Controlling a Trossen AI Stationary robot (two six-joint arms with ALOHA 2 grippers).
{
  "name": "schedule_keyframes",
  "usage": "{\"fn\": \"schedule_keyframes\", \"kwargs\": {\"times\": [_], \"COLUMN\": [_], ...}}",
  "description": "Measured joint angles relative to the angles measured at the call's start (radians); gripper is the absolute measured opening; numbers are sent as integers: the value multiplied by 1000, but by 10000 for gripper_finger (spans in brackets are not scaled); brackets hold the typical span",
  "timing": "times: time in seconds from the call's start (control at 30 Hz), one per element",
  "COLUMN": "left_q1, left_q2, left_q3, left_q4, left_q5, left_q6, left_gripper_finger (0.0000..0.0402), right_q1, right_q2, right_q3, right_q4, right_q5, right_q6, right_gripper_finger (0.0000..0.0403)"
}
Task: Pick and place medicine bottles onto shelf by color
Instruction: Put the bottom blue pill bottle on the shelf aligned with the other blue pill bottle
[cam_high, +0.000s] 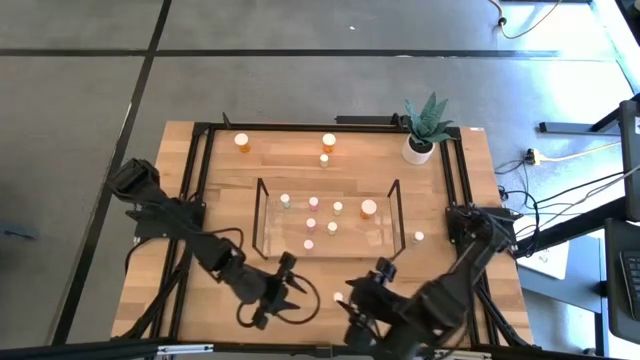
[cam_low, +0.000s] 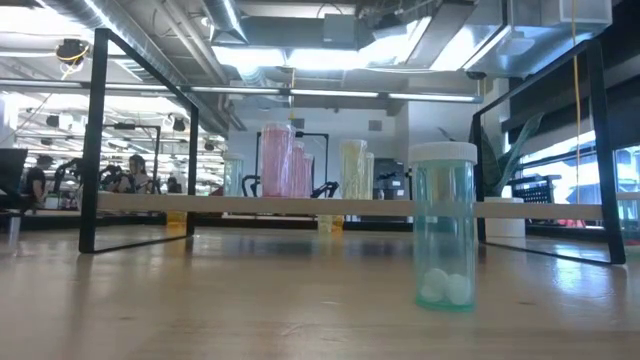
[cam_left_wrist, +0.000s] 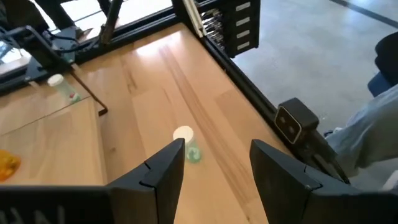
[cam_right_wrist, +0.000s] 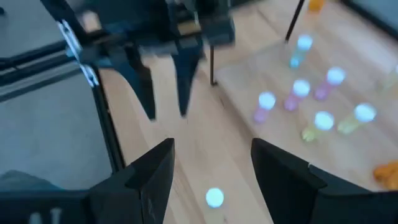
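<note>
You had both arms at the near edge of the counter (cam_high: 200, 200), on either side of one greenish bottle (cam_high: 338, 297) that stood alone outside the shelf (cam_high: 262, 215); I judge that was your next pick. The left end effector (cam_left_wrist: 217, 168) was released and empty, fingers spread toward that bottle. The right end effector (cam_right_wrist: 211, 168) also hung unclenched above it, holding nothing. The bottle was clear green with a white cap and white pills at the bottom. Several pink and yellowish bottles already stood on the shelf.
</note>
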Motion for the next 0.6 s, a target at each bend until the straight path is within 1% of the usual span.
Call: {"fn": "schedule_keyframes", "kwargs": {"times": [0.2, 0.3, 0.4, 0.6], "left_q1": [51, 70, 85, 96], "left_q2": [97, 156, 222, 327], "left_q3": [67, 112, 164, 261], "left_q4": [-2, 3, 0, -11], "left_q5": [45, 83, 93, 93], "left_q6": [2, 46, 51, 53], "left_gripper_finger": [175, 175, 175, 175], "right_q1": [77, 99, 109, 110], "right_q2": [-28, -28, -28, -28], "right_q3": [0, 0, 0, 0], "right_q4": [6, 6, 6, 4], "right_q5": [170, 230, 243, 237], "right_q6": [-55, -73, -105, -107], "right_gripper_finger": [215, 215, 215, 215]}}
